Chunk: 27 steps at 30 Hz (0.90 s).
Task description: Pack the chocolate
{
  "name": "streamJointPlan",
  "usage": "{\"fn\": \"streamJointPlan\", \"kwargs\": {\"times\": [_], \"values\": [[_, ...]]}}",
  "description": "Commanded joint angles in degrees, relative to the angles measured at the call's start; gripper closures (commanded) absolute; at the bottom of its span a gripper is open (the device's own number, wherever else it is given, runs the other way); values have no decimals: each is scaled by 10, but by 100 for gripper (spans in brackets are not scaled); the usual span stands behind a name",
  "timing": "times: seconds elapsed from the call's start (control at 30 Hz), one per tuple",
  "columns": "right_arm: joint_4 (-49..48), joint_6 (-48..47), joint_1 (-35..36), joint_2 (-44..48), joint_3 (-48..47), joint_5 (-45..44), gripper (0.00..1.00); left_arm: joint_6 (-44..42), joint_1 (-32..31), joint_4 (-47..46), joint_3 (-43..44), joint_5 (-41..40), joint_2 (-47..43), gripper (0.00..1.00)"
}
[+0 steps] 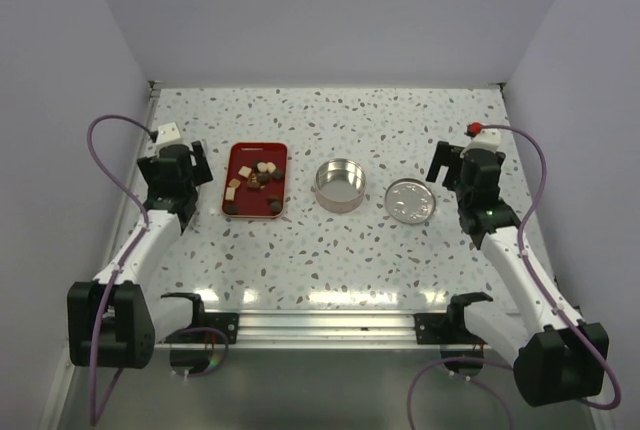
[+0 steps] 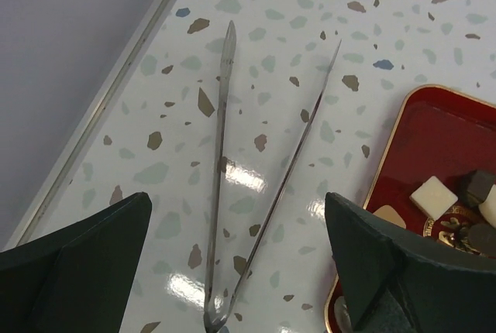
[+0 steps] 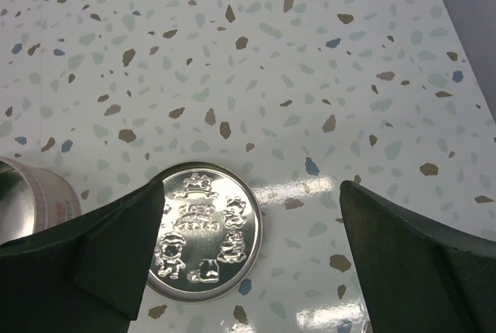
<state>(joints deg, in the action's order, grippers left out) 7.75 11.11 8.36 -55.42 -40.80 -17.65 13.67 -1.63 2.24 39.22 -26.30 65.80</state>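
Chocolate [image 1: 256,183] in dark, light-brown and cream pieces, all lying loose in the red tray [image 1: 242,155], left of the open round tin [image 1: 340,185]. Tin lid [image 1: 410,201] flat on the speckled table [image 1: 330,260], embossed face up, just right of the tin. Left gripper [image 2: 236,197] poised over metal tongs [image 2: 221,155] beside the tray's left edge, jaws spread wide, gripping nothing. Right gripper [image 3: 252,184] above the lid, jaws likewise wide apart, empty. Tongs flat on the table, arms splayed, joined end nearest the wrist camera
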Motion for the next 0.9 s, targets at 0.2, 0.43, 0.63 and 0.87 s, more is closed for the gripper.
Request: {"fn": "streamJointPlan", "kwargs": {"times": [0.2,0.43,0.63,0.87], "values": [[-3,15,1,2,-18,21,1,-62,12,-77,-31,61,58,0],[-6,21,1,8,-16,40,1,-66,14,-133,-94,70,72,1],[-1,19,2,12,-17,39,1,-64,37,-188,-133,94,99,0],[2,17,1,13,-15,41,1,-67,47,-226,-133,110,132,0]]}}
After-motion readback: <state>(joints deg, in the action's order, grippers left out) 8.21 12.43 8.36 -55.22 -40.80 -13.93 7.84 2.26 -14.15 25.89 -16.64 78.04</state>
